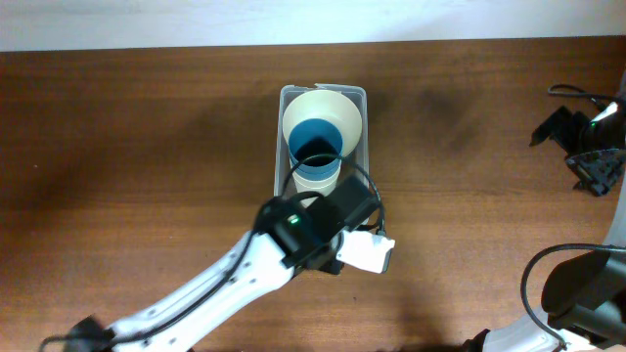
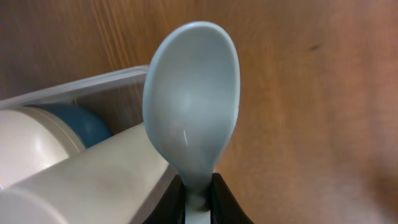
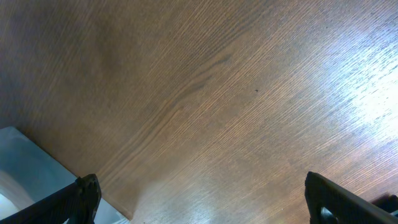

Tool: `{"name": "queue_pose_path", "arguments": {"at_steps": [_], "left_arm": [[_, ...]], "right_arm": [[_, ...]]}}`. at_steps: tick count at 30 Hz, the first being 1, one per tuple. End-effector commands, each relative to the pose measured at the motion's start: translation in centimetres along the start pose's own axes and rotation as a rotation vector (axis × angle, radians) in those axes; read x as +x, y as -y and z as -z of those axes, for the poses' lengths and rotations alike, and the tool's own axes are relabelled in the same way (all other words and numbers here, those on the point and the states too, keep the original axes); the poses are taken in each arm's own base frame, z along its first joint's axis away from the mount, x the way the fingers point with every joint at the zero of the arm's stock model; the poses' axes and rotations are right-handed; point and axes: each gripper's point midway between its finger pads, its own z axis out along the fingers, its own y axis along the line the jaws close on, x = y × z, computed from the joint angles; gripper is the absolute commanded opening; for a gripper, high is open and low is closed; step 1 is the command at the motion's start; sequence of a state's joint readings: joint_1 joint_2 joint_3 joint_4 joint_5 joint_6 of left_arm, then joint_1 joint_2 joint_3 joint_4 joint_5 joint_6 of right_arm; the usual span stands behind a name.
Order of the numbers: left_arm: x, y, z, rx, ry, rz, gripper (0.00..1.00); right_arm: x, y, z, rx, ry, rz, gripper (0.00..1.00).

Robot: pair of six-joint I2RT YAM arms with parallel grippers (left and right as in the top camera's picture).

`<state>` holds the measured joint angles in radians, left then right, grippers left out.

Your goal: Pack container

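Left end effector (image 2: 198, 190): clamped on the handle of a spoon, hovering at the container's near end, toward the worktop's (image 1: 147, 147) front edge.
Spoon (image 2: 193, 99): pale blue, with its bowl pointing away from the wrist and overlapping the container's corner in the left wrist view.
Container (image 1: 323, 90): clear bin, mid-worktop and nearer the far edge.
Contents: cream bowl (image 1: 337, 112) with a blue piece (image 1: 315, 137) nested inside and a pale cup (image 1: 318, 178) beside it; they nearly fill the width.
Step, judged: stowing the spoon. Room looks tight, so aim inside the rim, lay it along the wall or on the cup, and release only once it is supported.
Right end effector (image 3: 202, 199): fingers spread wide and empty, near the right edge, well apart from the container.
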<state>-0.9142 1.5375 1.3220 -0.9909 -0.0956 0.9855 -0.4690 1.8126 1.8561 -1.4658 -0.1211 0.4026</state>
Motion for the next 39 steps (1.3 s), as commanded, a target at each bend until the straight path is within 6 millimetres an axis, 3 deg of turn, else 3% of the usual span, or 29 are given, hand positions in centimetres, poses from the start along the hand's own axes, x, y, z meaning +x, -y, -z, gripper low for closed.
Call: {"name": "queue_pose_path", "arguments": {"at_steps": [1,7,12,15,16,19,22,26,30,34,39], "left_arm": [[2.3,-1.5,-1.9,-0.043,-0.147,-0.036,0.02],[3.0,-3.5,-3.0,-0.091,-0.148,0.054,0.01],[2.8,-3.9,-3.2,-0.085,-0.101,0.081,0.02],[3.1,-4.1,-3.3,-0.088,-0.105,0.091,0.12],[3.1,-4.2,-3.3,-0.091,-0.104,0.102,0.18],[2.9,-4.7,-3.2,-0.112,-0.091,0.173,1.00],[2.7,-5.1,-2.4,-0.136,-0.072,0.251,0.99],[2.6,-6.1,1.0,-0.200,-0.023,0.398,1.00],[3.2,-7.0,6.6,-0.305,0.052,0.552,1.00],[7.2,-7.6,13.1,-0.523,0.079,0.847,0.99],[13.5,-6.1,18.6,-0.706,0.097,1.208,0.99]], "right_arm": [[-0.2,0.0,1.1,-0.009,0.035,0.007,0.99],[-0.2,0.0,1.1,-0.009,0.035,0.007,0.99],[-0.2,0.0,1.1,-0.009,0.035,0.007,0.99],[-0.2,0.0,1.1,-0.009,0.035,0.007,0.99],[-0.2,0.0,1.1,-0.009,0.035,0.007,0.99],[-0.2,0.0,1.1,-0.009,0.035,0.007,0.99],[-0.2,0.0,1.1,-0.009,0.035,0.007,0.99],[-0.2,0.0,1.1,-0.009,0.035,0.007,0.99],[-0.2,0.0,1.1,-0.009,0.035,0.007,0.99],[-0.2,0.0,1.1,-0.009,0.035,0.007,0.99],[-0.2,0.0,1.1,-0.009,0.035,0.007,0.99]]}}
